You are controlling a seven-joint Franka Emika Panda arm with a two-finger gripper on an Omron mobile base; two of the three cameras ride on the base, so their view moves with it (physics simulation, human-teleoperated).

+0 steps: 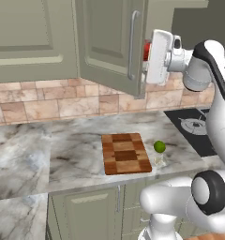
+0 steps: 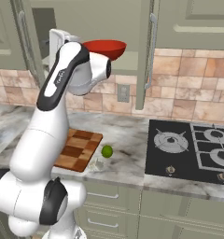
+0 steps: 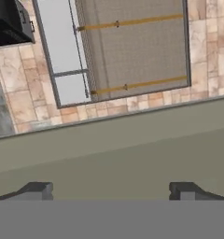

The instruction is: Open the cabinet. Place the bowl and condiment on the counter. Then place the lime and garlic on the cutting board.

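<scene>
Cabinet (image 1: 112,42) doors swung open, claw (image 3: 111,191) raised to the shelf, pushing the left door further open next

Bowl (image 2: 104,48), glossy red, sits up inside the cabinet with the robot's hand just beside it; the claw's two tips stand wide apart with nothing between them, but the left door is only partly open and the hand is still opening it. To my eye the next move calls for pushing the left door further open with the spread tips. Down on the marble surface (image 1: 72,150) the chequered cutting board (image 1: 126,153) lies bare, the lime (image 1: 159,146) just off its right edge, a pale lump that may be the garlic (image 1: 159,161) below it. A black hob (image 2: 193,149) sits to the right against a tan tiled wall (image 2: 188,88)
</scene>
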